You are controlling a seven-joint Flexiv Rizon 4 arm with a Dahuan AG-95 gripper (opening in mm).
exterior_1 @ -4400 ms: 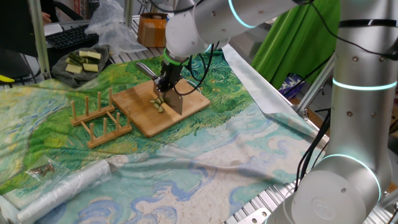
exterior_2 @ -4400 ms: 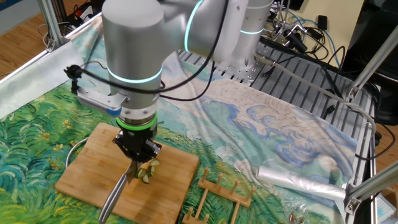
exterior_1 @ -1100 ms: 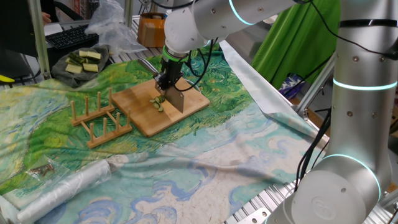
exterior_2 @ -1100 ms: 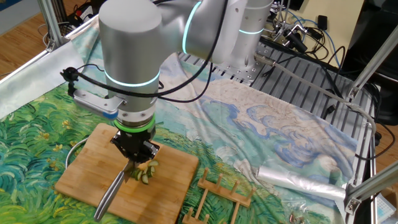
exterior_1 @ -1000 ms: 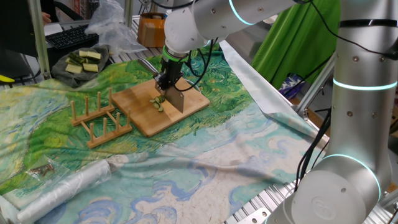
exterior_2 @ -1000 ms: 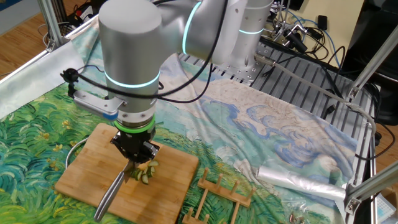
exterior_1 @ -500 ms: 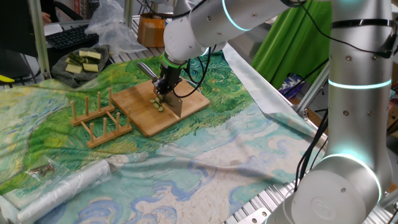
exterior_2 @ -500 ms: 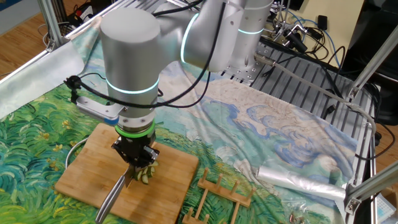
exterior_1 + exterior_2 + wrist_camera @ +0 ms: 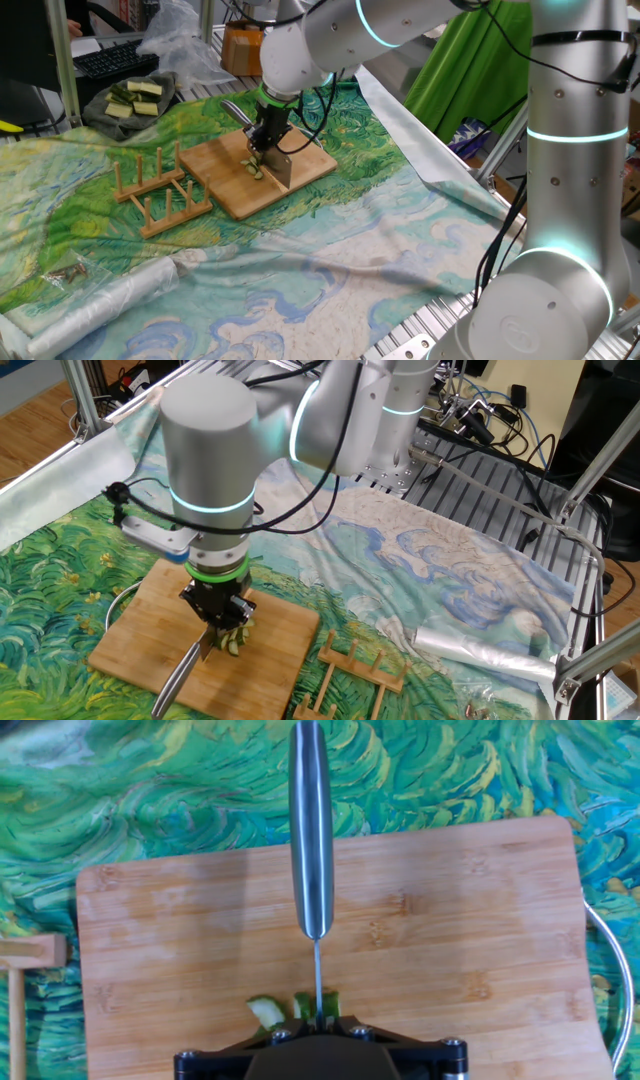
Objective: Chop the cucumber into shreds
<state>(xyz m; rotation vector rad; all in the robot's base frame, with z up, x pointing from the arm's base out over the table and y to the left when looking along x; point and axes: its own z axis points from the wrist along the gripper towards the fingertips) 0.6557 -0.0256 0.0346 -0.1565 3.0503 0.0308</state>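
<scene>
My gripper (image 9: 220,622) is clamped on a knife (image 9: 311,840), blade edge down. The cucumber (image 9: 295,1010) lies in small pieces on the wooden cutting board (image 9: 450,940), right under the blade.

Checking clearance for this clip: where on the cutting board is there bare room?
Bare wood lies on the cutting board either side of the knife handle. It is crowded at the middle, where the end effector holds the knife over the cucumber bits.
</scene>
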